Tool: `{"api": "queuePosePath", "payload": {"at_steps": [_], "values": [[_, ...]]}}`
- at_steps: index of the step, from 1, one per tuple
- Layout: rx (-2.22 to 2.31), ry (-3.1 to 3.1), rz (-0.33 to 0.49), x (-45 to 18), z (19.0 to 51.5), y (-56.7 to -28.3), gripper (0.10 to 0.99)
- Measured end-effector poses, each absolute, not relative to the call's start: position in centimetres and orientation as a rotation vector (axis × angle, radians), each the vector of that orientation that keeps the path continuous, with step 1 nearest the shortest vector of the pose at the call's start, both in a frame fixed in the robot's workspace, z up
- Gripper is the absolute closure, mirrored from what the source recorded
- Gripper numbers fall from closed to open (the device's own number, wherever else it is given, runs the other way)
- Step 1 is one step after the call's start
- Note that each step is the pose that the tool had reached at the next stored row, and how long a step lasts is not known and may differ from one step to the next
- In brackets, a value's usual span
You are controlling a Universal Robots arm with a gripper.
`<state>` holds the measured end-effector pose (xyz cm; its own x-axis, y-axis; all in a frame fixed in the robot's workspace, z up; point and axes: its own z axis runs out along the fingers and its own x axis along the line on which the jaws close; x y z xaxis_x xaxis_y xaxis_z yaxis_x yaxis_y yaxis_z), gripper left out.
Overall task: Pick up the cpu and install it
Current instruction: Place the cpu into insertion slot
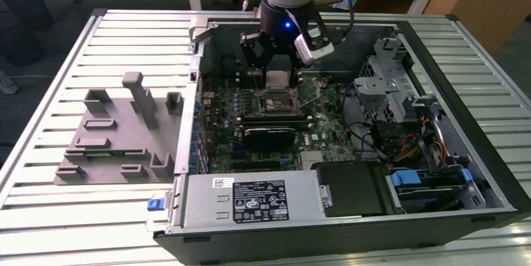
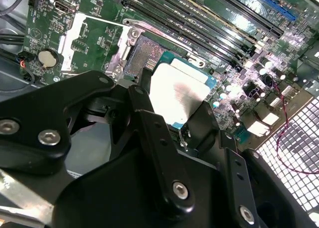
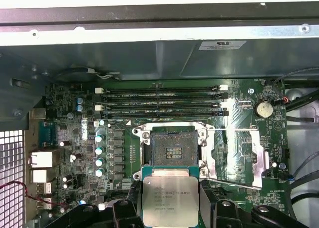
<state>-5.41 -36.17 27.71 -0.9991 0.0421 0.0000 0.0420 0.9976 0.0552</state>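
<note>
The cpu [image 3: 169, 198] is a flat square chip with a silvery top and a greenish rim. My gripper [image 3: 170, 204] is shut on it, one black finger [image 3: 130, 208] on each side. The chip hangs just above the motherboard, beside the open black socket [image 3: 172, 150] and not in it. The socket's metal load plate [image 3: 239, 153] is flipped open to one side. In the second wrist view the cpu [image 2: 177, 93] sits between the fingers [image 2: 149, 128], close to the socket [image 2: 147, 56]. In the exterior view the gripper [image 1: 278, 76] hangs inside the case, just behind the socket [image 1: 278, 100].
The open computer case [image 1: 464, 110] lies on a slatted metal table. Memory slots [image 3: 159, 102] run along one side of the socket. A power supply [image 1: 249, 201] and drive bays [image 1: 398, 86] stand inside. A grey slotted holder block [image 1: 116, 135] lies at the exterior view's left.
</note>
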Motion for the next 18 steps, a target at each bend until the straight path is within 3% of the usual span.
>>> {"api": "queuePosePath", "payload": {"at_steps": [18], "values": [[0.510, 3.090, 0.085, -5.41, 27.69, -36.17, 0.545]]}}
